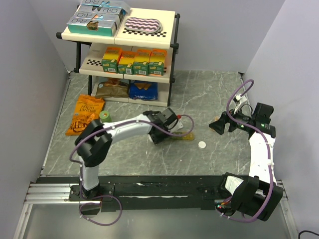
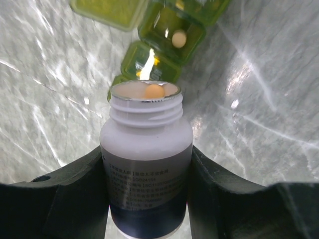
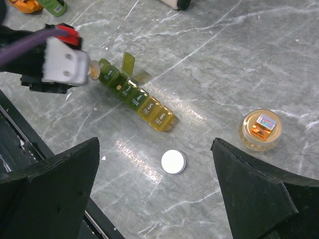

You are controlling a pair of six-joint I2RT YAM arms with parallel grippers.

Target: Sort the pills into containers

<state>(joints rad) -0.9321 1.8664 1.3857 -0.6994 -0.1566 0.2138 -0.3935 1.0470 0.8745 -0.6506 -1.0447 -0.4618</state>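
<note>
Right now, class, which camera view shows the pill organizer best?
Right wrist view: the pill organizer shows nearly whole. Left wrist catches only a few compartments; top external only its yellow end beside the left arm.

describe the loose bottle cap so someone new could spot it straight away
On the grey marble table, find the green-to-yellow strip of pill containers near the middle. Just off its yellow end, nearer the arm bases, lies the cap: a small, plain white disc, unlike the clear round jar with an orange label nearby.
</note>
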